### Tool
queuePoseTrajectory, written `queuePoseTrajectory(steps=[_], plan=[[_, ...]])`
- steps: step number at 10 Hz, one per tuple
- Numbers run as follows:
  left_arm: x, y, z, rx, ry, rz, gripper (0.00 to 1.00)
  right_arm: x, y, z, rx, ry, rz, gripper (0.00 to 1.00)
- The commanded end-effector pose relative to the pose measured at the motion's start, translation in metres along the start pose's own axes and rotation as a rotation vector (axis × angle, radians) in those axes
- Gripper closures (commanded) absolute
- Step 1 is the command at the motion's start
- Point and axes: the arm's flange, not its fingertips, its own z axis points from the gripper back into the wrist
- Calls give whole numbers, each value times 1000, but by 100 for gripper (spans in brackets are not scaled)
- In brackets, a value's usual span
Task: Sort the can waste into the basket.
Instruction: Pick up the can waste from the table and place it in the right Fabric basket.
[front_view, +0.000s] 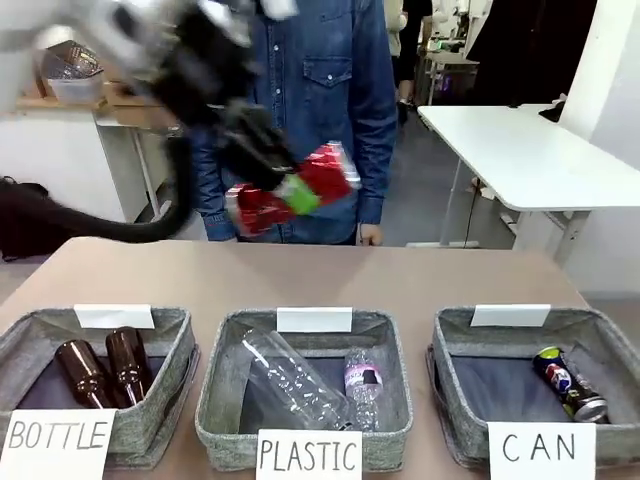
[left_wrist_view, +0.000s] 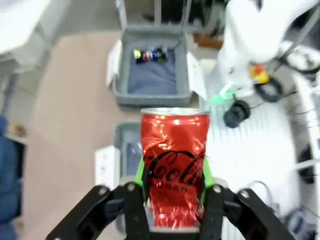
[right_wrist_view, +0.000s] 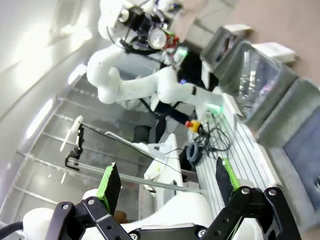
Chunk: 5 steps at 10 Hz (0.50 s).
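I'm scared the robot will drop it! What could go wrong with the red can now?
The left gripper holds the dented red can high above the table, far from the CAN basket. If it slips, it might land in the PLASTIC basket below. When dropped in, it could also bump the blue can already inside.

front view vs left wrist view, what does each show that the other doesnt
Front view alone: the BOTTLE basket holding brown glass bottles, and all three handwritten signs.

Left wrist view alone: the red can's lettering and the left claw's green pads pressed on both its sides.

Both: the left claw shut on the red can, and the blue can lying in the CAN basket.
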Motion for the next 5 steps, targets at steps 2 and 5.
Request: queuePoseTrajectory(steps=[2, 5], plan=[[76, 76, -85, 61, 163, -106, 56, 0, 0, 0, 0, 0, 0, 0], [143, 90, -226, -173, 238, -181, 56, 0, 0, 0, 0, 0, 0, 0]])
